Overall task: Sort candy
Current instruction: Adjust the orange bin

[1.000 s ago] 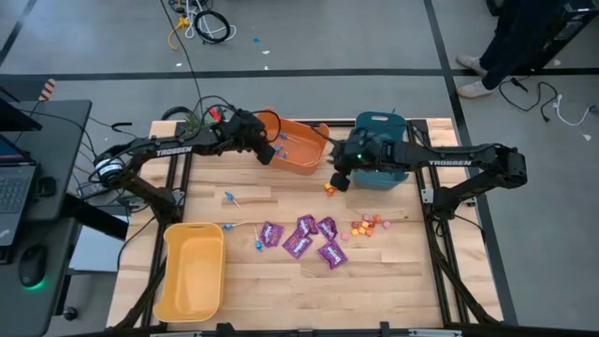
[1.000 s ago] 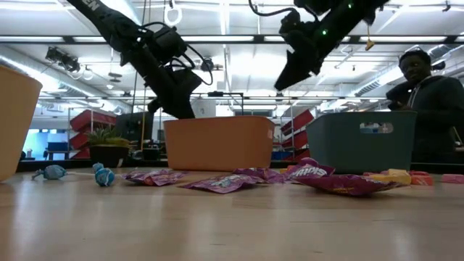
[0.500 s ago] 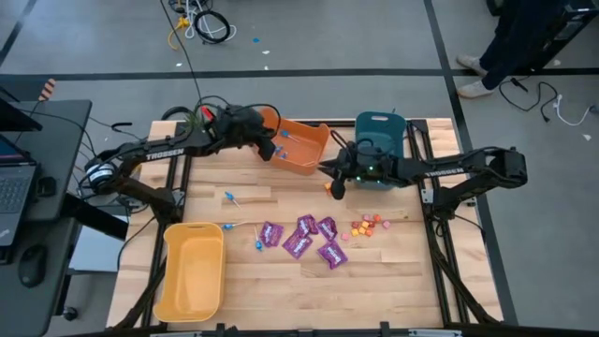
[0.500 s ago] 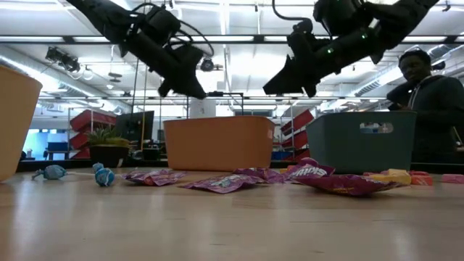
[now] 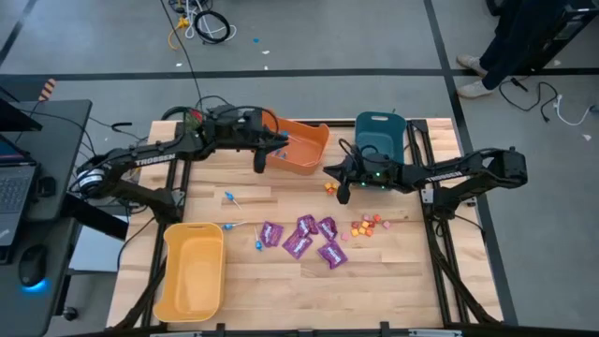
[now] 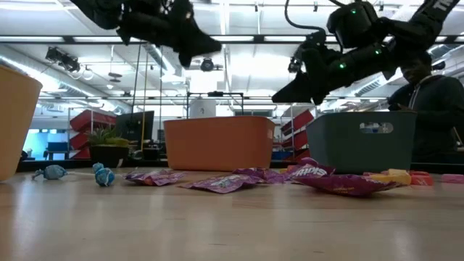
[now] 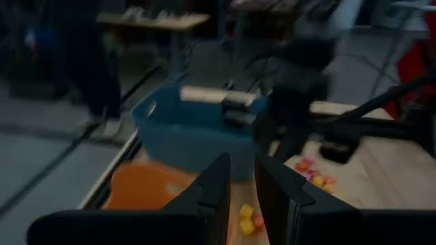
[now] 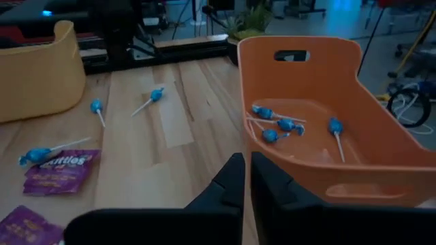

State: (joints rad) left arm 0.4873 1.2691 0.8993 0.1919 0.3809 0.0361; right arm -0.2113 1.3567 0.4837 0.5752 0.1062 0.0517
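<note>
Purple packets (image 5: 304, 239) lie mid-table, with small orange and pink pieces (image 5: 367, 225) to their right and three more pieces (image 5: 329, 187) near the bins. Blue lollipops (image 5: 230, 198) lie on the wood, and several (image 8: 283, 124) rest in the orange bin (image 5: 304, 148). My left gripper (image 5: 261, 163) hovers high beside that bin's left wall. It is open by a narrow gap and has nothing in it (image 7: 243, 184). My right gripper (image 5: 339, 191) hangs above the table between the orange bin and the teal bin (image 5: 379, 136), shut and empty (image 8: 248, 173).
A yellow bin (image 5: 192, 271) lies at the near left corner. A desk with a laptop (image 5: 14, 187) stands beyond the table's left edge. A person (image 6: 428, 109) stands behind the teal bin, past the table's right side. Bare wood shows along the near edge.
My left gripper has risen out of the orange bin and tipped from pointing down toward level. My right gripper has sunk a little toward the table, tipped up toward level, and its fingers have shut. No candy has moved.
</note>
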